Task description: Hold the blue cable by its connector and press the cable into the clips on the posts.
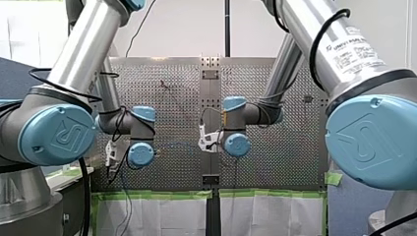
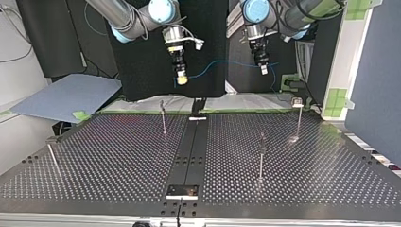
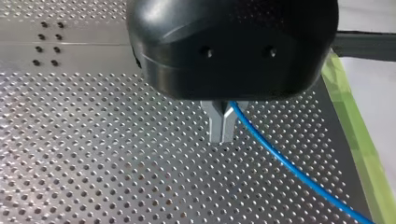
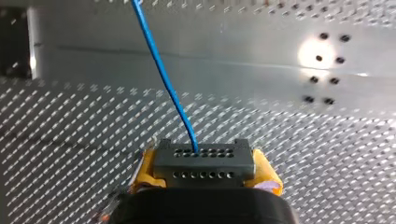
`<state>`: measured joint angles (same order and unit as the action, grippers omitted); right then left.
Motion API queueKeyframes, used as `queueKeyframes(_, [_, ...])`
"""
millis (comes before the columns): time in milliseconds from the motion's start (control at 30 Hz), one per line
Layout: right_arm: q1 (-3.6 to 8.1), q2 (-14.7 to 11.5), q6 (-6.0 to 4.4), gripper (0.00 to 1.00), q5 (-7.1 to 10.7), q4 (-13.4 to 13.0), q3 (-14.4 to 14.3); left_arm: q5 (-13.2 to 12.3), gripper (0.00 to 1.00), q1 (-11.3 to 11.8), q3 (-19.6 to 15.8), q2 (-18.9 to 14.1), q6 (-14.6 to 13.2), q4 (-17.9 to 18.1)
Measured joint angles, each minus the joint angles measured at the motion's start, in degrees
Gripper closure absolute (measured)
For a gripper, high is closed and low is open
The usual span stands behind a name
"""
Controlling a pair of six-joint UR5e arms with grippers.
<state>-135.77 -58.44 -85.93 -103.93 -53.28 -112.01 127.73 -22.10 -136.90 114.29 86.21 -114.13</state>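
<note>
Between the yellow pads (image 4: 145, 170) of the robot's right gripper (image 4: 205, 169): one grey connector (image 4: 204, 161), two rows of small holes on its face, clamped from both sides with the pads tight against its ends

Out of the connector's upper row of holes: one blue cable (image 4: 163, 79), a single thin strand, running straight ahead of the right gripper over the perforated table (image 4: 70, 121)

Across from the right gripper, at about the same height: left gripper (image 3: 222, 125), black housing, two metal fingers (image 3: 215, 122) pressed together. The blue cable comes out right at the fingers' root, pinched there, and trails off to one side of them towards a strip of green tape (image 3: 355, 140) along the table's edge

Between the two grippers: the free span of cable, bowing up in a shallow arch in the air. Both grippers are well above the table surface. On the far side of the left gripper from its partner, a further length of cable drops downward

Below and beyond the grippers, standing on the table:
- post (image 2: 163, 118), thin, upright, nearest under the right gripper
- post (image 2: 299, 118), upright, out past the left gripper
- post (image 2: 261, 158), upright, farther from the left gripper
- post (image 2: 52, 158), leaning, well apart from both grippers

The cable is up in the air, apart from all four posts; the clips at their tops are too small to make out
</note>
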Motion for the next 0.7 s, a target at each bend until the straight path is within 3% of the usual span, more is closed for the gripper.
queueKeyframes(167, [-0.23, -2.47, 0.26, 1.0, 2.29, 2.47, 1.65, -0.03, 1.0, -0.11, -0.01, -2.37, 0.87, -2.37])
queueKeyframes(367, [-0.43, -4.83, 0.5, 1.0, 3.37, 5.19, 3.45, 0.03, 1.0, -0.14, -0.01, -5.31, 2.07, -5.31])
queueKeyframes(700, [-0.59, -5.41, 0.68, 1.0, 4.31, 9.94, 5.73, -0.23, 1.0, 0.14, 1.54, -10.15, 4.42, -10.19])
